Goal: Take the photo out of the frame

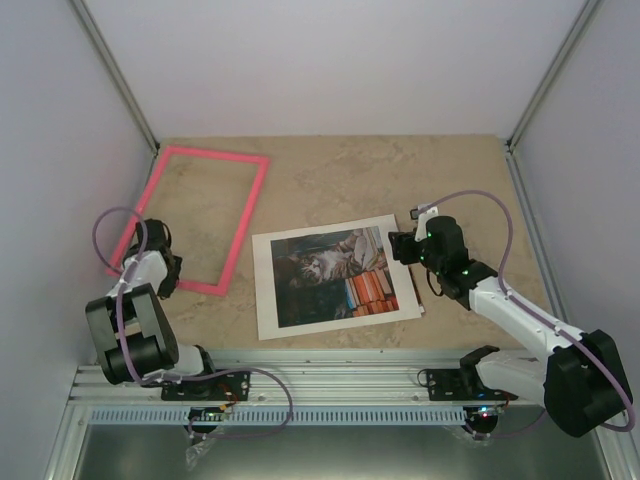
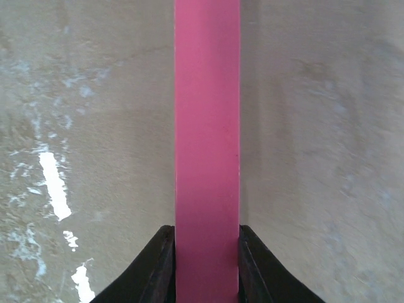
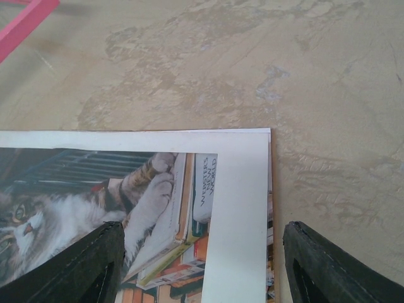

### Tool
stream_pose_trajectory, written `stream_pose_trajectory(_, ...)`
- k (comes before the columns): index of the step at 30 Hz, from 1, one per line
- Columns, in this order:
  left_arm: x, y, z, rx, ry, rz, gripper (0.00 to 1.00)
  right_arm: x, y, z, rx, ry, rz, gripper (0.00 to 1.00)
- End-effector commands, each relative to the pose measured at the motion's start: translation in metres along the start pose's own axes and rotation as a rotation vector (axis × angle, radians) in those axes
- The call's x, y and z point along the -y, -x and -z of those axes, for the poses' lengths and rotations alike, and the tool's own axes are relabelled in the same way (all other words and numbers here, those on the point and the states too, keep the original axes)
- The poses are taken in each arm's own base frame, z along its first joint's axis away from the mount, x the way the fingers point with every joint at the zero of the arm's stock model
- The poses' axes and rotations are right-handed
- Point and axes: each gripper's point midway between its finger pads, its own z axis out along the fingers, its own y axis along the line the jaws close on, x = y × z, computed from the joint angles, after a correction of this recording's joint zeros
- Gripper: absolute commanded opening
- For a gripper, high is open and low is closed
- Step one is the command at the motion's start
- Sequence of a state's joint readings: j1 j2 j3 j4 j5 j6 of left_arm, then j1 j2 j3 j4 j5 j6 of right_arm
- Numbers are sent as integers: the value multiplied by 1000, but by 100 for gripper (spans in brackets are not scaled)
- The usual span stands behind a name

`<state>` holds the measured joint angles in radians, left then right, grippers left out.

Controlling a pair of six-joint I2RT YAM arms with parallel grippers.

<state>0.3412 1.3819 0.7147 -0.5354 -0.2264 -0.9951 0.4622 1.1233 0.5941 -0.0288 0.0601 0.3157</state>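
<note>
The pink frame (image 1: pixel 247 215) lies flat and empty at the left of the table, bare tabletop showing through it. My left gripper (image 1: pixel 168 275) is shut on its near rail. In the left wrist view that pink rail (image 2: pixel 207 126) runs straight up between both black fingers (image 2: pixel 161 268). The photo (image 1: pixel 325 270), a cat among books, lies at the centre under a white mat (image 1: pixel 330 325). My right gripper (image 1: pixel 398 247) hovers open over the mat's far right corner. In the right wrist view its fingers (image 3: pixel 95 265) straddle the mat's right border (image 3: pixel 240 208) and the photo (image 3: pixel 95 196).
The tabletop (image 1: pixel 400 170) is beige stone-patterned, closed in by white walls at the back and both sides. A metal rail (image 1: pixel 340 385) carrying both arm bases runs along the near edge. A corner of the pink frame (image 3: pixel 25 22) shows at the top left of the right wrist view.
</note>
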Motion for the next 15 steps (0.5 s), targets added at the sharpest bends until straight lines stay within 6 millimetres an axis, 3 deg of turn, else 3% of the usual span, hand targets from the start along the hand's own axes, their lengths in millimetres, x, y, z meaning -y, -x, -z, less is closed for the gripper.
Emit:
stream_pose_trajectory(1, 5, 8, -9, 20, -58, 111, 0, 2, 2, -2, 15, -14, -10, 70)
stream_pose_trajectory(7, -3, 5, -16, 28, -29, 119, 1, 2, 0, -3, 11, -15, -10, 70)
stream_pose_trajectory(15, -7, 7, -14, 51, -28, 124, 25, 4, 1, -2, 16, -27, -11, 70)
